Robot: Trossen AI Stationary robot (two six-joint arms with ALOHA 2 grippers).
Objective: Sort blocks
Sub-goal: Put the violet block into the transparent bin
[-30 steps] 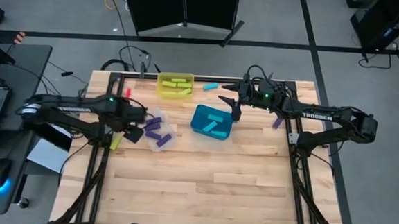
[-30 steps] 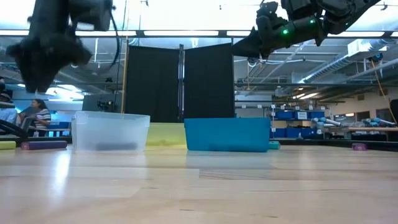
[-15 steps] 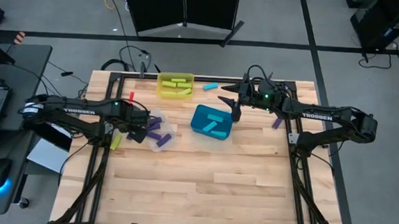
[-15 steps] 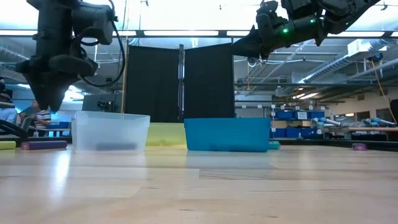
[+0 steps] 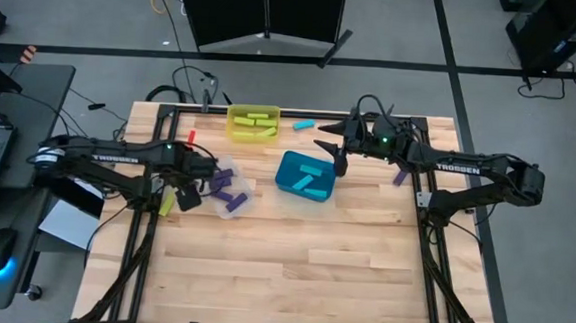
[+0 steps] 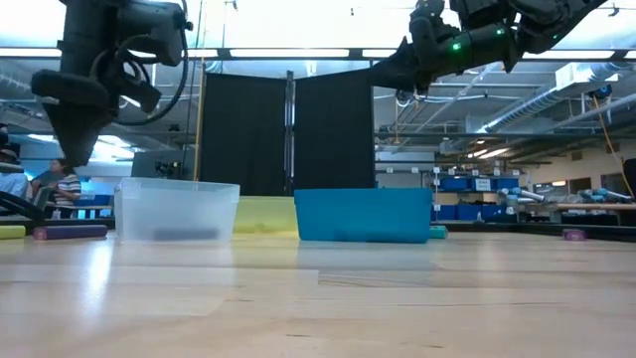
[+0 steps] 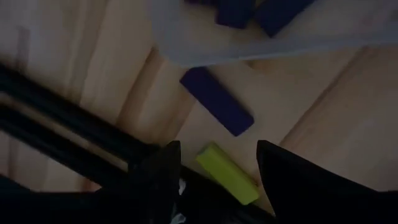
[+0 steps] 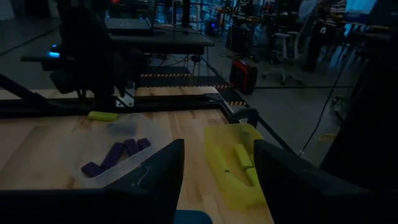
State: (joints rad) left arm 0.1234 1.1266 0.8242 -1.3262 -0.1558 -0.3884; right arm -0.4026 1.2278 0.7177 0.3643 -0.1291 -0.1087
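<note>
- The surface (image 5: 292, 252) carries 3 bins, and most blocks appear sorted: the yellow bin (image 5: 253, 122) holds several yellow-green blocks, the teal bin (image 5: 305, 176) holds at least 2 cyan blocks, and the clear bin (image 5: 228, 191) holds several purple blocks (image 5: 225, 183).
- A few blocks lie loose on the wood: a cyan block (image 5: 303, 125) just beside the yellow bin, a purple block (image 5: 400, 175) under the right arm, and a yellow-green block (image 5: 167, 204) near the left edge.
- The left wrist view shows 1 more purple block (image 7: 217, 109) on the wood just outside the clear bin, beside that yellow-green block (image 7: 227, 173).
- The left claw (image 7: 214, 163) is released and empty, fingers apart above the yellow-green block; I judge that block is its next pick.
- The right claw (image 5: 341, 165) hangs over the far edge of the teal bin, fingers apart, holding nothing.
- By my judgement, roughly 4 strays are left.
</note>
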